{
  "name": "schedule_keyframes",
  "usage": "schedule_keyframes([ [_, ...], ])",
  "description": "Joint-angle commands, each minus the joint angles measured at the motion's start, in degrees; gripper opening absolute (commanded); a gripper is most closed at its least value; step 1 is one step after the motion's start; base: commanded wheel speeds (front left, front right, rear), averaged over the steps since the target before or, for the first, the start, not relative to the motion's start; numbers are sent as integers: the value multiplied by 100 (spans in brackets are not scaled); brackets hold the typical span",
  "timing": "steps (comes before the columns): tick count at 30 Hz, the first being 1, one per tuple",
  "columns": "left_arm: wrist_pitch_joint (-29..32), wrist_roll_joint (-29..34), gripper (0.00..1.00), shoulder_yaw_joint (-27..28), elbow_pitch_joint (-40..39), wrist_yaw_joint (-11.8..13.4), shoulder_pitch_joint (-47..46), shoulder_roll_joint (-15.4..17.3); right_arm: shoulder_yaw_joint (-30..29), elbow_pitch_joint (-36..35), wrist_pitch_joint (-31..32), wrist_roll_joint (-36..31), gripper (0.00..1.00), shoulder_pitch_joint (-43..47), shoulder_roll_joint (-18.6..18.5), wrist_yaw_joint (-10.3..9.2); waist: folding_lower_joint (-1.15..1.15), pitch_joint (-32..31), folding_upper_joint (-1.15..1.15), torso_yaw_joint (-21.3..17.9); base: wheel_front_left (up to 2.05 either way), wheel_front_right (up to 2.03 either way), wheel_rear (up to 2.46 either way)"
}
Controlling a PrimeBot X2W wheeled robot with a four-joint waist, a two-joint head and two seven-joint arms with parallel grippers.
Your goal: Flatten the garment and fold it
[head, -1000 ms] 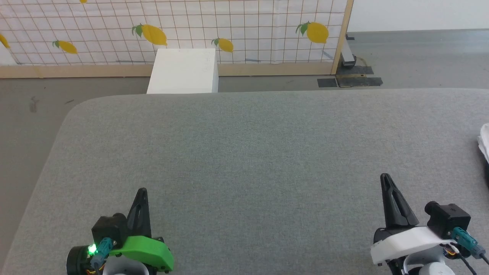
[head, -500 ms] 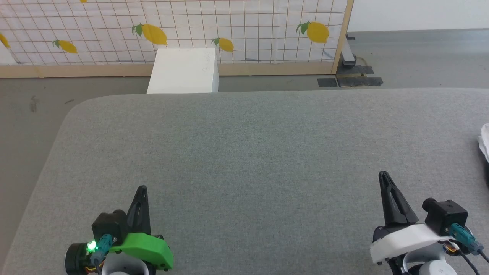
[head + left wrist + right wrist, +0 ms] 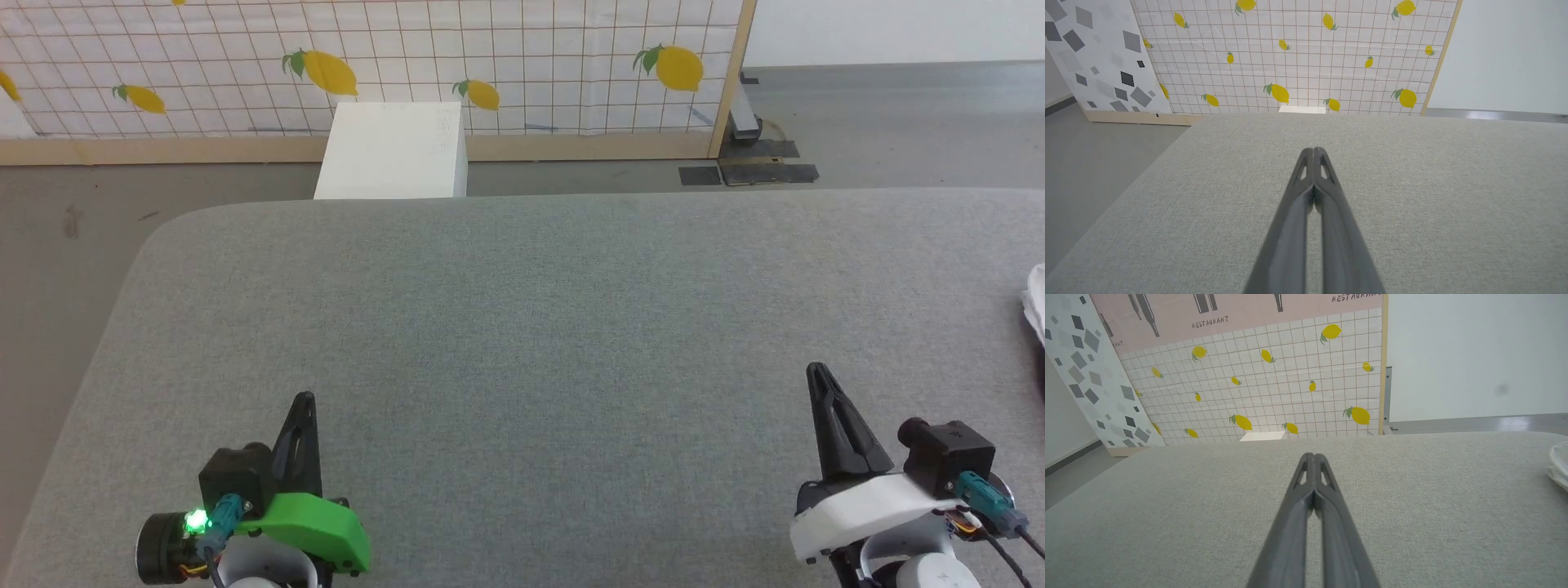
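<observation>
Just a sliver of the garment (image 3: 1035, 309) reaches into the head view at the far right edge of the grey padded table (image 3: 522, 327): white cloth with a dark bit below. It lies well right of my right gripper (image 3: 816, 374), which is shut and holds nothing. The right wrist view shows the same white cloth (image 3: 1560, 463) at its right edge, beyond my shut gripper (image 3: 1312, 456). My left gripper (image 3: 304, 400) hovers near the table's front left, shut and empty, its tips (image 3: 1313, 150) pressed together in the left wrist view.
A white box (image 3: 393, 151) stands on the floor behind the table's far edge. Behind it rises a lemon-print grid panel (image 3: 367, 65) with a wooden frame. Grey floor lies to the left and beyond the table.
Both grippers have barely moved over the table. They stay shut. The garment has not moved.
</observation>
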Motion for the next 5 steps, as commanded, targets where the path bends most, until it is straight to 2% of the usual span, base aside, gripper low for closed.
schedule_keyframes([
  [1,35,43,0,7,-50,-1,26,-25,6,-61,48,-68,0,39,-1,-3,0,1,0,0,0,0,0],
  [5,80,72,0,12,-89,-1,28,-29,8,-100,94,-114,0,43,-1,-3,0,2,0,1,0,0,0],
])
